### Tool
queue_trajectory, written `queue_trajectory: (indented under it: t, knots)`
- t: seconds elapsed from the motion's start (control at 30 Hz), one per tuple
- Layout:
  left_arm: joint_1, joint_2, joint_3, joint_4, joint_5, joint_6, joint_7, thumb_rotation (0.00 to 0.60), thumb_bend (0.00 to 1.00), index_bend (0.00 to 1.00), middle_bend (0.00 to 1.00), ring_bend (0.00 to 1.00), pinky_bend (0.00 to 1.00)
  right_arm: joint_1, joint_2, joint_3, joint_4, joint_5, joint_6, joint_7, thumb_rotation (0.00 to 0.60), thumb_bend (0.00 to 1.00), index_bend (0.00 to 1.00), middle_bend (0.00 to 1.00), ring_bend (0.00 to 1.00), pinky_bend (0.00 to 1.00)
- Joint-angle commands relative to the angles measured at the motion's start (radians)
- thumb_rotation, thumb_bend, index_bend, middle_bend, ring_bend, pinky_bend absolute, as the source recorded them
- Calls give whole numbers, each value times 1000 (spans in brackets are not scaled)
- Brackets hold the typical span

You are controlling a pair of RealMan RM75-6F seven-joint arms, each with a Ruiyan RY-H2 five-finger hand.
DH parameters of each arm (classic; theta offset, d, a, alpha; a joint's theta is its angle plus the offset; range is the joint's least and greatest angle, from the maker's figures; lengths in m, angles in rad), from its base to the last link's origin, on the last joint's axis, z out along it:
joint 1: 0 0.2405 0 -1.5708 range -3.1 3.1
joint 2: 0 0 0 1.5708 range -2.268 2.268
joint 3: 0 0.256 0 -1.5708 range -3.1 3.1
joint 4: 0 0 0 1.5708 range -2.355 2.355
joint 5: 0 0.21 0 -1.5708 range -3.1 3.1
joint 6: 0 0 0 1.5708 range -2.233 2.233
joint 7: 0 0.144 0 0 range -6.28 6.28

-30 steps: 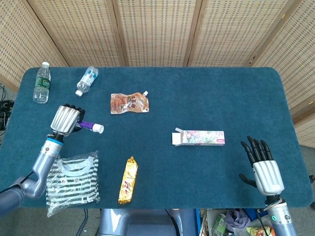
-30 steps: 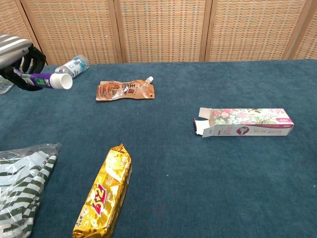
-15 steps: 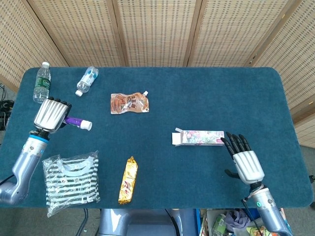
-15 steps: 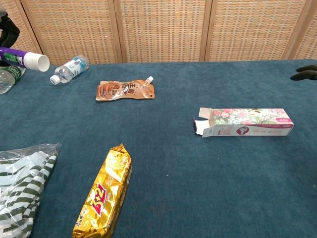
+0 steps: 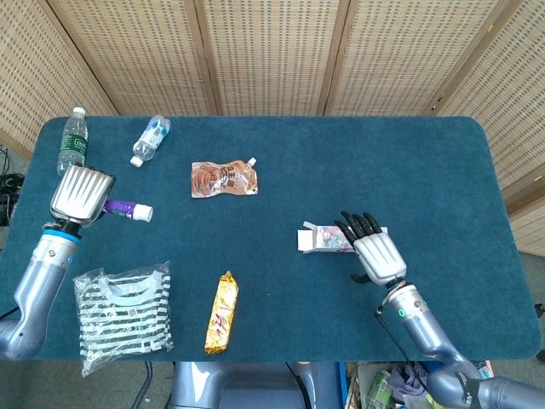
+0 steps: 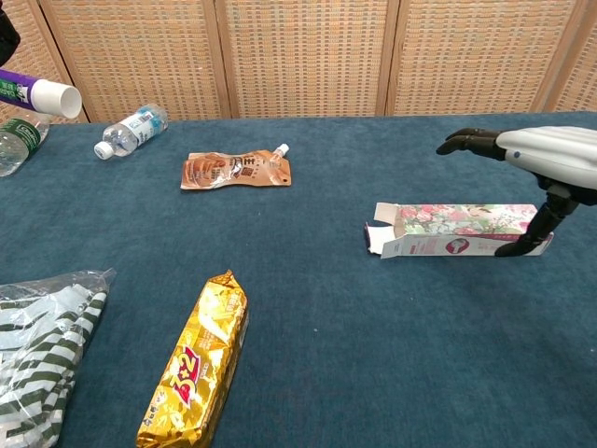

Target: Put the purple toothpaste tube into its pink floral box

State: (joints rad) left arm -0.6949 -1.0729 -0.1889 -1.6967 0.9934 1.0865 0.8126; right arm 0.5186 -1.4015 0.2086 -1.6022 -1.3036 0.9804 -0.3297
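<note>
Tube lifted on your left, right hand now over the box.

Your left hand (image 5: 78,196) grips the purple toothpaste tube (image 5: 129,209) clear of the table at about 9 o'clock, white cap pointing inward. In the last half second your right hand (image 5: 373,251) has swung in from 4 o'clock to hover with fingers spread, holding nothing, over the pink floral box (image 6: 464,230), which lies right of centre with its flaps open toward 9 o'clock. That looks like a brace for insertion; the tube has far to travel. Beneath is a dark blue table (image 5: 341,162), backed by woven wicker screens (image 5: 272,51).
</note>
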Motion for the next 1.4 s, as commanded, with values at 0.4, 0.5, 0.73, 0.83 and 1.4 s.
queue_trajectory:
  t: [0.4,0.5,0.73,0.83,1.4]
  knots:
    - [-8,-17,27,22,11,10,-4,600,310,782,677,587,559,124,-103,37,199,209,-142,-33,600,89,55,0,0,0]
    - [-13,-28,31,26,10,11,-4,600,309,781,677,588,559,149,-134,28,277,226,-162,-43,600,89,55,0,0,0]
    - [-19,-47,44,46,9,7,-7,600,309,781,677,588,559,169,-173,17,355,244,-177,-7,600,89,90,0,0,0]
    - [-22,-50,46,53,9,6,-8,600,309,781,677,587,559,168,-188,12,380,245,-172,13,600,90,168,41,0,9]
    - [-24,-59,62,74,30,2,-43,600,309,781,677,588,559,138,-265,-11,481,187,-98,128,600,90,559,476,403,503]
